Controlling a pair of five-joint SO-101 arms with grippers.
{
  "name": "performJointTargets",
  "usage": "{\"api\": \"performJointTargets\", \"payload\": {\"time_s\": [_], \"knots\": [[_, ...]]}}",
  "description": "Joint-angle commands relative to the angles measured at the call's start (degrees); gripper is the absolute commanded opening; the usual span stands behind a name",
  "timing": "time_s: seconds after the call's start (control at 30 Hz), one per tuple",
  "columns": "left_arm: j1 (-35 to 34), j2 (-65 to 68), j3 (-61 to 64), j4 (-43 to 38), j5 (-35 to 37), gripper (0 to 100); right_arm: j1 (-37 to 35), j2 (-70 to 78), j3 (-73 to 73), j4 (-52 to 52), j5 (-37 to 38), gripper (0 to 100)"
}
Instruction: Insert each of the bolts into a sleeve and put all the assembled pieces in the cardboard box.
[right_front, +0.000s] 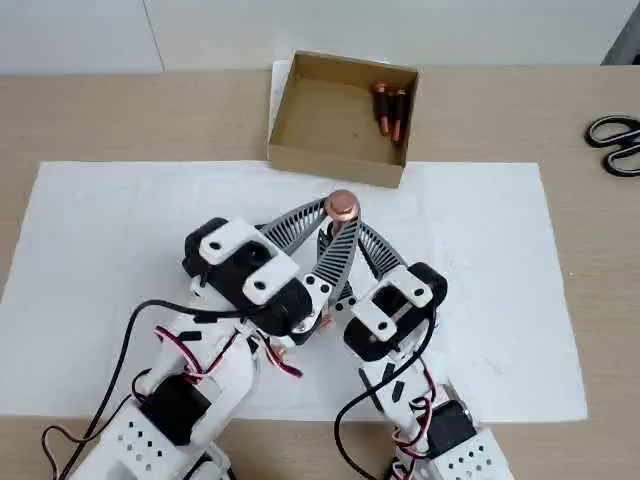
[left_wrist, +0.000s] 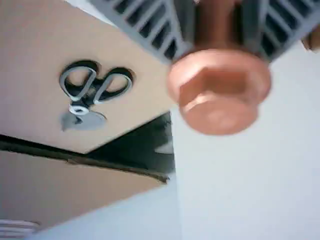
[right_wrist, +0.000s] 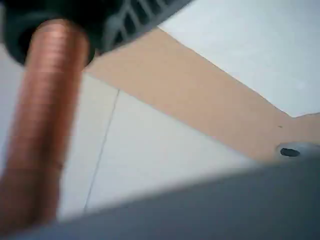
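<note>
Bolt between left fingers

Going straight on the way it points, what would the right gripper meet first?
Probably the near wall of the cardboard box, just beyond the bolt at the right gripper's tips; its height is unclear, so it might pass over the rim.

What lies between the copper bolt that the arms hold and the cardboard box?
Only a bare strip of white paper lies between the bolt and the cardboard box, as the high view shows.
</note>
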Motion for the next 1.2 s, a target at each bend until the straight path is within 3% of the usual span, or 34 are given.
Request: {"api": "performJointTargets", "payload": {"time_s": [0.0, 0.47, 0.63, 0.9, 1.17], "knots": [[-0.09, -0.18, 0.48, -4.48, -1.93, 1, -0.48, -1.54, 0.18, -0.13, 0.35, 0.5], [-0.18, -0.18, 4.62, -5.1, -1.93, 1, -0.48, -1.54, 0.18, -0.13, 0.35, 0.5], [-0.79, -0.18, 4.26, 2.55, -2.02, 1, -0.4, -1.54, 0.18, -0.13, 0.35, 0.5], [-8.0, -0.18, 4.18, 8.53, -1.76, 19, -0.4, -1.54, 0.18, -0.13, 0.35, 0.5], [-8.44, -0.18, -2.59, 8.62, -0.97, 20, -0.4, -1.27, 0.18, -0.13, 0.35, 0.5]]}}
